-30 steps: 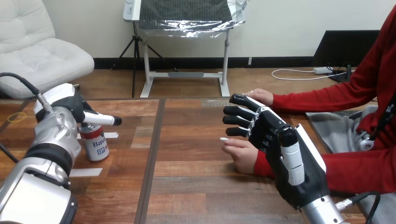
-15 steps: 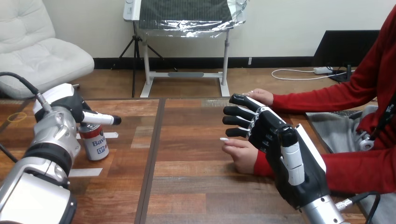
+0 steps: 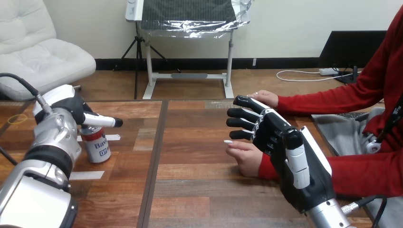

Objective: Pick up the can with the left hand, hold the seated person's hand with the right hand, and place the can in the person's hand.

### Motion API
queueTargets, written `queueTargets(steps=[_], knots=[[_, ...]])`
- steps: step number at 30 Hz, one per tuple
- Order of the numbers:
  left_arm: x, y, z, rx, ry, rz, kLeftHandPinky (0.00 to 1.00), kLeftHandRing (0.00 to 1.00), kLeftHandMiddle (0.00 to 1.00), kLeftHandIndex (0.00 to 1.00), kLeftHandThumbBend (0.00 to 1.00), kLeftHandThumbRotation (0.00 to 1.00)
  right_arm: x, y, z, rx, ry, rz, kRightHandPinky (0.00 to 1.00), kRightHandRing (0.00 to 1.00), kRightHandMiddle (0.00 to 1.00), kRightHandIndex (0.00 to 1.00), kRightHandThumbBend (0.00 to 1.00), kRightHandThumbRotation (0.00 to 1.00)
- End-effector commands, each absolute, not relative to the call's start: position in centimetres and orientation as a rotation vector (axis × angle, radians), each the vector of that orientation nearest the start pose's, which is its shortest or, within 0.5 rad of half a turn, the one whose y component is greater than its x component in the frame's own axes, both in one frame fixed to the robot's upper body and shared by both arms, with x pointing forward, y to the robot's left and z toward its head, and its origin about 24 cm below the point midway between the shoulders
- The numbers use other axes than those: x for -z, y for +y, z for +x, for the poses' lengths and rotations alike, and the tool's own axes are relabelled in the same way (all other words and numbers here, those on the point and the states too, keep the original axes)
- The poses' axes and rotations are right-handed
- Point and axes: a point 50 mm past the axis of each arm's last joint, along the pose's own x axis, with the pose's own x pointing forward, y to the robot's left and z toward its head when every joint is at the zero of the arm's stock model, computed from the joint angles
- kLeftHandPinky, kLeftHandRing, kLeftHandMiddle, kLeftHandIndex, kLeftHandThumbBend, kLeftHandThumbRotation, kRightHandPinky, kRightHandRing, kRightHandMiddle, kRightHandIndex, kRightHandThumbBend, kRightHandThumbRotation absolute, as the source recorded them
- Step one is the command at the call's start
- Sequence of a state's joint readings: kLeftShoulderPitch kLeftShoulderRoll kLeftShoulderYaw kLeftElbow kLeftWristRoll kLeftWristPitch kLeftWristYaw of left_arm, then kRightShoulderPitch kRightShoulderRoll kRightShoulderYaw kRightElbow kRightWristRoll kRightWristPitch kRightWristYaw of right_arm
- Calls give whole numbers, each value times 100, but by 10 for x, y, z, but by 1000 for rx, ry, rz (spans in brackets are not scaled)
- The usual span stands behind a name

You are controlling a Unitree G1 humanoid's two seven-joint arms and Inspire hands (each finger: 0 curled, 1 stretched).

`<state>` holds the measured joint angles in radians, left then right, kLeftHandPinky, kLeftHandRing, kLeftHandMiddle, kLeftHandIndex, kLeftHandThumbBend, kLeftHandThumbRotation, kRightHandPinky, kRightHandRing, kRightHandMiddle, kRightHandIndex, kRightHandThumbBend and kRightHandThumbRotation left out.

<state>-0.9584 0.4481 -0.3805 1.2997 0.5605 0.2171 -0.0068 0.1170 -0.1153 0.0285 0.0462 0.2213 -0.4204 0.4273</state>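
Upright red-and-white metal can (image 3: 96,148) sits left on the wooden table (image 3: 199,180). The left hand (image 3: 71,105) is right above it, grip can't be told. The right hand (image 3: 268,130) has its fingers straight, empty, over the person's near hand (image 3: 247,156).

Lighting is bright and even: the bench (image 3: 190,142) carries a mild sheen, shadows under the person's hand (image 3: 247,154) and beside the can (image 3: 96,145) are soft, and highlights glint on the left silver forearm (image 3: 54,137).
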Motion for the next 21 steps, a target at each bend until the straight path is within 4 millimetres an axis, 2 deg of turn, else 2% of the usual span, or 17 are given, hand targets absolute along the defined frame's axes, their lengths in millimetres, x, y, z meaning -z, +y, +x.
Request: queueTargets(steps=[1,9,21], knots=[[-97,253,390,-114,449,1290,66,83,84,82,88,56,-65,-153,230,-395,-372,35,73,79,81,85,89,100],[-98,254,390,-152,403,1223,81,91,91,88,89,56,-64,-153,230,-396,-366,39,73,79,81,85,89,100],[-102,253,391,-174,358,1150,74,87,88,86,89,56,-64,-153,231,-396,-370,43,73,79,81,85,89,100]])
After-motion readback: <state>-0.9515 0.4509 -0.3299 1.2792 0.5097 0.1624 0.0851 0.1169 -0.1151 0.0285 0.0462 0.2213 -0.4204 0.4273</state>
